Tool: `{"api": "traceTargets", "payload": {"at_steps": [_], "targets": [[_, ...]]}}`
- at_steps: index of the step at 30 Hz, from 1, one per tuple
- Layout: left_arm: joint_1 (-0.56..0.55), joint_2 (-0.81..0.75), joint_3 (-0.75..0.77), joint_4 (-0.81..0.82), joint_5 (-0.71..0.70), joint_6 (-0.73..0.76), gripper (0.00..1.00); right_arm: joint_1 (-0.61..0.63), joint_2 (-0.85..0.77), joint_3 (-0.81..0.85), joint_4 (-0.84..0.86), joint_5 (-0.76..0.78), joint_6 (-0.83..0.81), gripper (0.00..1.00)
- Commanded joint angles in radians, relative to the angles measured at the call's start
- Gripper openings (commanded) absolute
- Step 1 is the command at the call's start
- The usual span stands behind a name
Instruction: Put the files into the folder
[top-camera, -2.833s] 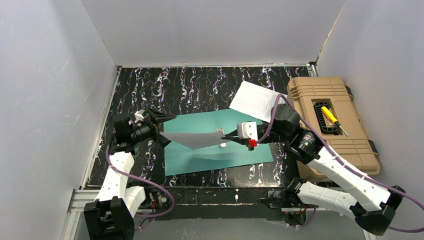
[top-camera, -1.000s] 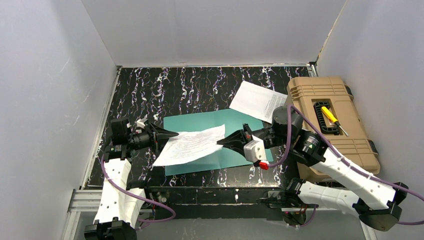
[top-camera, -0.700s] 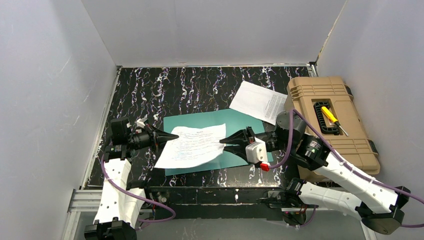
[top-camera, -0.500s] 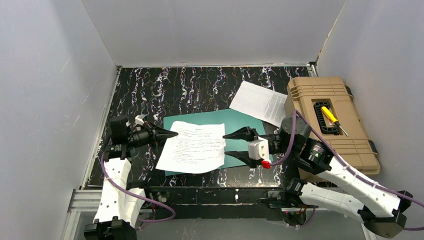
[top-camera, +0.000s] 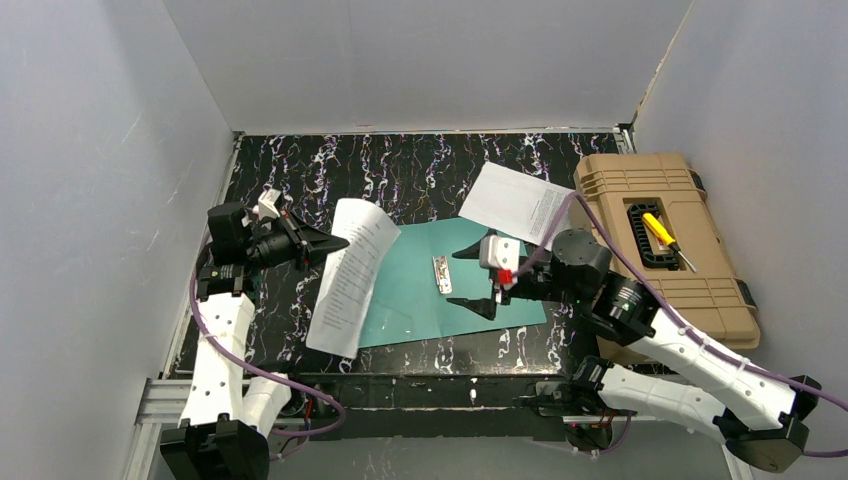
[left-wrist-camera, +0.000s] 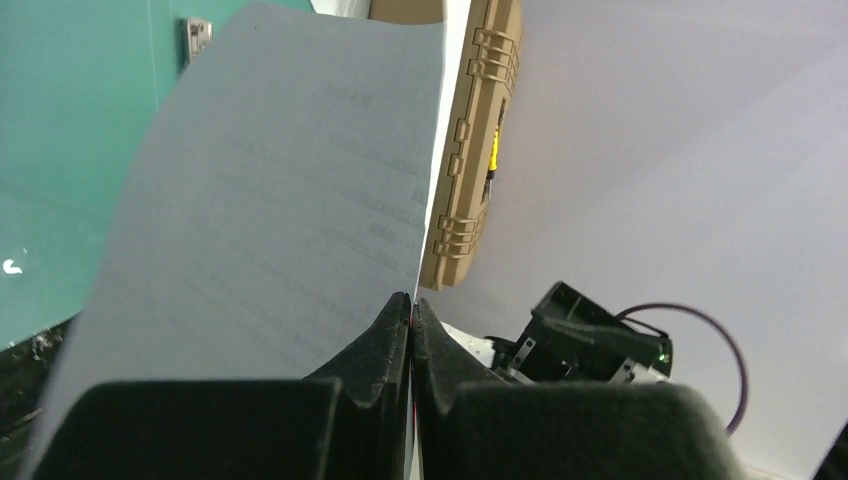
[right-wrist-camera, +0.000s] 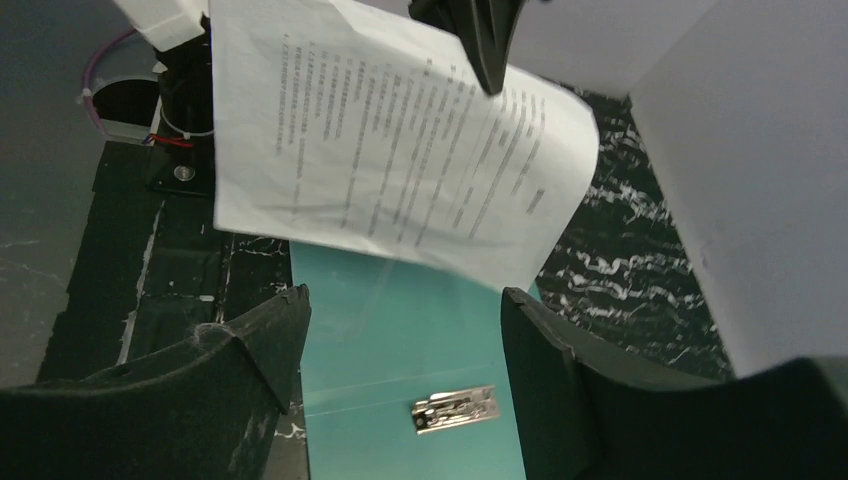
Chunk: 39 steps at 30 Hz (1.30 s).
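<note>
Nearest the arm bases, the bottom corner of one sheet (top-camera: 350, 275) hangs at the near edge of the bench (top-camera: 330, 170). This sheet is lifted and bowed, printed side toward the right arm. In the top view it covers the left edge of the folder (top-camera: 405, 300).

The folder lies open and flat on the bench. Its metal clip (top-camera: 441, 274) is exposed at the middle.

The right gripper (top-camera: 478, 280) is over the folder's right half, just right of the clip. Its jaws are spread wide and hold nothing. It is well apart from the lifted sheet, and its wrist view shows the clip below and that sheet beyond.

The left gripper (top-camera: 343, 241) is to the left of the folder. Its jaws are closed tight on the lifted sheet's edge.

Farther back, a second sheet (top-camera: 518, 205) lies flat. One corner overlaps the folder's far right corner, and no gripper touches it.

A tan toolbox (top-camera: 660, 250) stands at the right, with a yellow screwdriver (top-camera: 660, 235) in its lid recess.
</note>
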Motion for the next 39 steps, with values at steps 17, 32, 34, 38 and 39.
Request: {"api": "traceTargets", "payload": {"at_steps": [17, 32, 34, 38, 39], "targets": [[0.004, -0.117, 0.166, 0.322, 0.162, -0.015, 0.00, 0.003, 0.201, -0.072, 0.391, 0.264, 0.719, 0.99], [0.002, -0.105, 0.194, 0.864, 0.180, -0.424, 0.00, 0.003, 0.305, -0.052, 0.678, 0.217, 0.953, 0.99], [0.002, -0.105, 0.195, 0.947, 0.174, -0.474, 0.00, 0.004, 0.312, -0.041, 0.696, 0.214, 0.963, 0.99], [0.002, -0.103, 0.200, 1.107, 0.155, -0.612, 0.00, 0.003, 0.317, -0.033, 0.729, 0.213, 0.975, 0.99], [0.002, -0.103, 0.200, 1.131, 0.152, -0.639, 0.00, 0.004, 0.316, -0.034, 0.745, 0.207, 0.977, 0.99]]}}
